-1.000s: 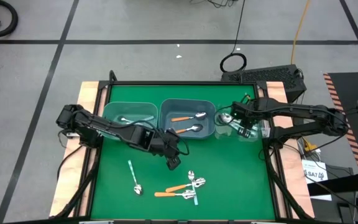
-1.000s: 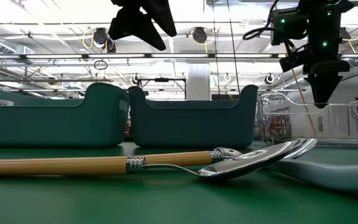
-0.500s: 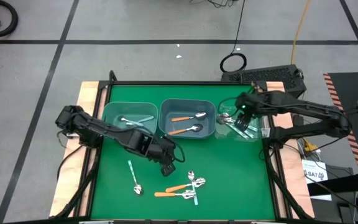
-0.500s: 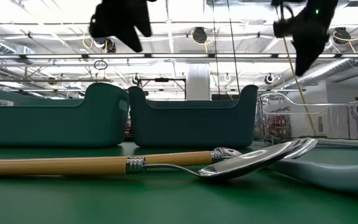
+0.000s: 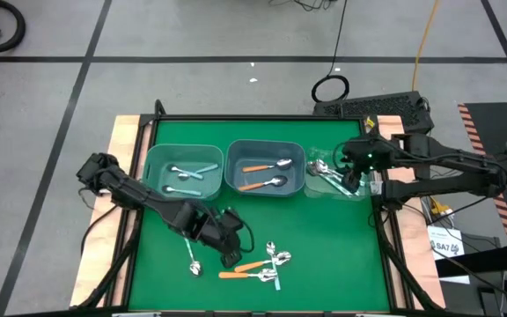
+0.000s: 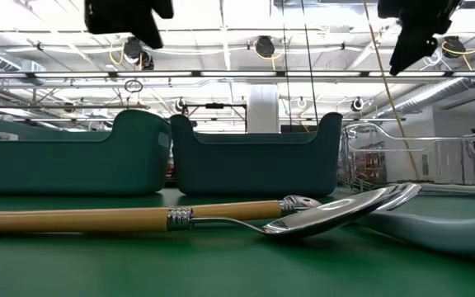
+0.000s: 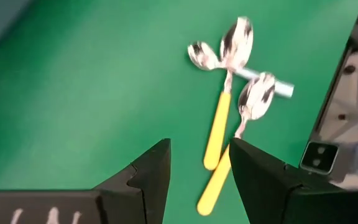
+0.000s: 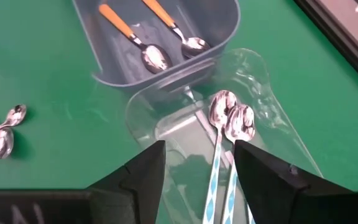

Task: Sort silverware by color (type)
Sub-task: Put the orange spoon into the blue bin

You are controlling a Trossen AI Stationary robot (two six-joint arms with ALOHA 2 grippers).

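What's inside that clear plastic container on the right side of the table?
The clear container holds at least three spoons with light blue handles, lying together. The right tool hides their handle ends.

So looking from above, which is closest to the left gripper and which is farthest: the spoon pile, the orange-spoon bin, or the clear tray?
From the left gripper:
1. Spoon pile, right beside it.
2. Orange-spoon bin, middle back.
3. Clear tray, far right, under the right gripper.

Bins: one teal-green, one blue-grey [image 5: 183,167] [image 5: 265,167], one clear [image 5: 334,180]. Spoons: two orange-handled [image 5: 265,173], three light-handled in left bin [image 5: 187,176], at least three in clear bin [image 8: 225,146].
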